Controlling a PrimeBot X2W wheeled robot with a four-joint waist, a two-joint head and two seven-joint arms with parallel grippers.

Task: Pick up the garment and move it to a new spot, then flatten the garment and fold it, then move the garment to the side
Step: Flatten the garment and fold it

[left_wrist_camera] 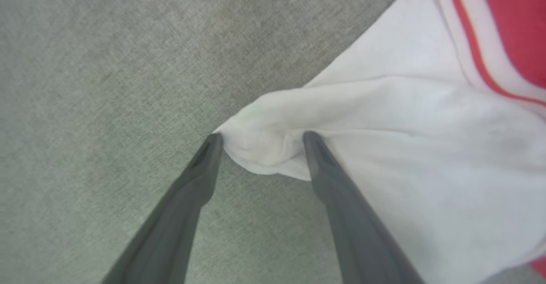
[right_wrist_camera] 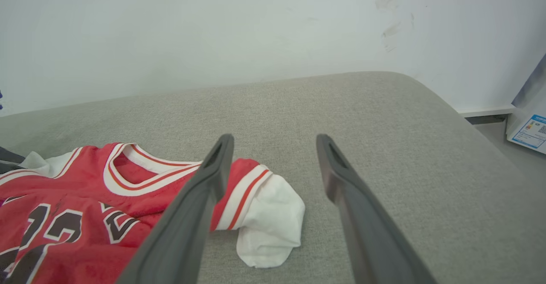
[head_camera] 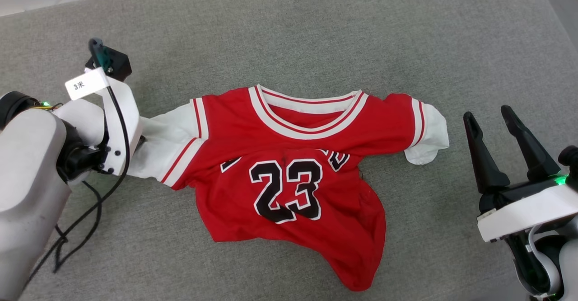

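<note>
The garment (head_camera: 289, 156), a red jersey with white sleeves and a black "23", lies face up and wrinkled on the grey cushion; its hem is bunched toward the lower right. In the left wrist view my left gripper (left_wrist_camera: 260, 137) stands open, its two fingertips on either side of the white sleeve's bunched end (left_wrist_camera: 264, 147). In the head view that gripper's wrist (head_camera: 115, 115) covers the sleeve tip. My right gripper (head_camera: 496, 115) hovers open to the right of the other sleeve (head_camera: 426, 143), apart from it; the right wrist view shows that sleeve (right_wrist_camera: 268, 220) past its left finger.
The grey fabric cushion (head_camera: 316, 34) stretches all round the jersey. A white wall (right_wrist_camera: 213, 28) rises behind its far edge. The cushion's rounded right corner (right_wrist_camera: 426, 92) drops toward a floor with a labelled box (right_wrist_camera: 531, 132). A black cable (head_camera: 81, 219) hangs from my left arm.
</note>
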